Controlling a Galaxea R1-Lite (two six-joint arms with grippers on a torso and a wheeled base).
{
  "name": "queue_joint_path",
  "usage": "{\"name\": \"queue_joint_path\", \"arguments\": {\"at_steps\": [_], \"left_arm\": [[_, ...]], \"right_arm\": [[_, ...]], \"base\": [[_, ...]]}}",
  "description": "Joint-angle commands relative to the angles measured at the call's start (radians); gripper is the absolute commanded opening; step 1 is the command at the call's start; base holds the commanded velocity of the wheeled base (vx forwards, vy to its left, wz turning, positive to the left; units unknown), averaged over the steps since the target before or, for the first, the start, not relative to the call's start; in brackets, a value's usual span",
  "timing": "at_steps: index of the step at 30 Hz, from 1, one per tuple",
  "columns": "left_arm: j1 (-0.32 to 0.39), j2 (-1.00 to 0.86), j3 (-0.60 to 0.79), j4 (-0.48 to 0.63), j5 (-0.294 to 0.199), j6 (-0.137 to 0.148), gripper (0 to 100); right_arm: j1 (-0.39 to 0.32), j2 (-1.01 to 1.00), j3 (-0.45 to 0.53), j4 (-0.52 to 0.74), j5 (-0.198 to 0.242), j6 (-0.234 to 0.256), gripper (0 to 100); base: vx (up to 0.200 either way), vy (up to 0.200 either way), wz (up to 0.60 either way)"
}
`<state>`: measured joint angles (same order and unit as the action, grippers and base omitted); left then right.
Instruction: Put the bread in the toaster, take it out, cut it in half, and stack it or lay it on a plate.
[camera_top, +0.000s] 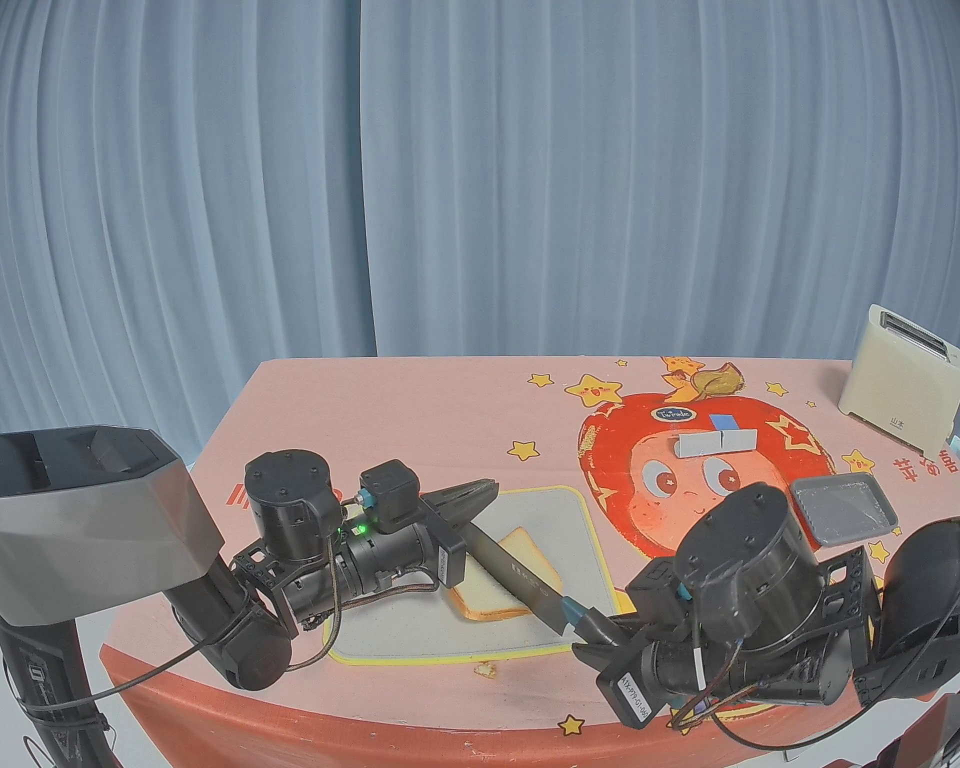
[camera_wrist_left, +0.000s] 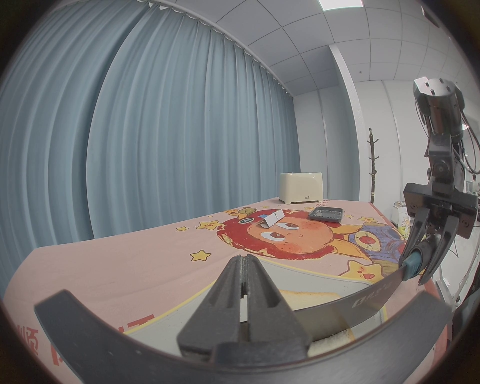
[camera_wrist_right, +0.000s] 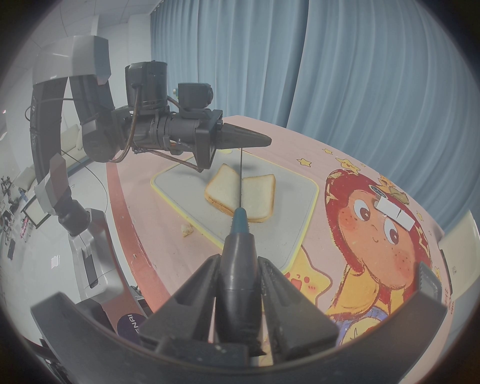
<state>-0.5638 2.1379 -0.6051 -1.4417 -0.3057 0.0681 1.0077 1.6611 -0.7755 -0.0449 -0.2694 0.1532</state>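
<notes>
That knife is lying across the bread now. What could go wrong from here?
Nothing pins the bread: the shut left gripper sits over the far end of the knife, not on the slice, so it may slide on the cutting board.
The right gripper holds the knife only by its handle, so the blade might twist and cut off-centre.

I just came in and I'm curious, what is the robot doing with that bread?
It seems to be cutting a slice of bread. The right tool holds a knife by its handle, with the blade lying across the middle of the bread on the cutting board. The left tool sits shut over the blade's far end. The toaster stands at the far right of the table, with a grey tray nearer.
</notes>
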Motion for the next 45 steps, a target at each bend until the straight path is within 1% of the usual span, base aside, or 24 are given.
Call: {"name": "queue_joint_path", "arguments": {"at_steps": [1,3,4,7,14,20,23,30,32,38,45], "left_arm": [[0.001,-0.006,-0.002,0.000,0.000,-0.001,0],[0.001,-0.006,0.001,0.000,0.000,-0.001,0],[0.001,0.000,0.007,0.001,0.000,-0.001,0],[0.001,0.008,0.005,-0.002,0.002,0.001,0],[0.001,-0.006,-0.012,-0.002,0.000,-0.001,0],[-0.001,0.008,0.004,0.000,0.002,0.001,0],[-0.001,0.010,0.005,-0.002,0.002,0.001,0],[-0.005,-0.004,0.001,-0.002,0.002,0.001,0],[-0.002,-0.004,0.002,0.000,0.002,0.001,0],[-0.001,0.007,0.004,0.000,0.002,0.001,0],[-0.001,-0.006,-0.005,0.000,0.002,-0.001,0]], "right_arm": [[0.000,0.003,0.022,-0.012,-0.001,0.002,0],[0.000,0.000,0.021,-0.030,-0.001,0.000,0],[0.000,-0.004,0.015,-0.066,-0.002,-0.001,0],[0.000,-0.006,0.016,-0.113,-0.004,-0.004,0],[-0.001,0.028,0.061,-0.124,-0.001,0.000,0],[-0.003,0.014,0.044,-0.148,-0.002,-0.003,0],[-0.003,0.000,0.036,-0.141,-0.004,-0.004,0],[-0.003,0.016,0.079,-0.150,-0.002,0.000,0],[-0.003,0.014,0.076,-0.150,-0.002,0.000,0],[-0.003,-0.006,0.024,-0.135,-0.004,-0.004,0],[-0.003,0.017,0.068,-0.150,-0.004,-0.001,0]], "base": [[0.000,0.000,0.00],[0.000,0.000,0.00],[0.000,0.000,0.00],[0.000,0.000,0.00],[0.000,0.000,0.00],[0.000,0.000,0.00],[0.000,0.000,0.00],[0.000,0.000,0.00],[0.000,0.000,0.00],[0.000,0.000,0.00],[0.000,0.000,0.00]]}}
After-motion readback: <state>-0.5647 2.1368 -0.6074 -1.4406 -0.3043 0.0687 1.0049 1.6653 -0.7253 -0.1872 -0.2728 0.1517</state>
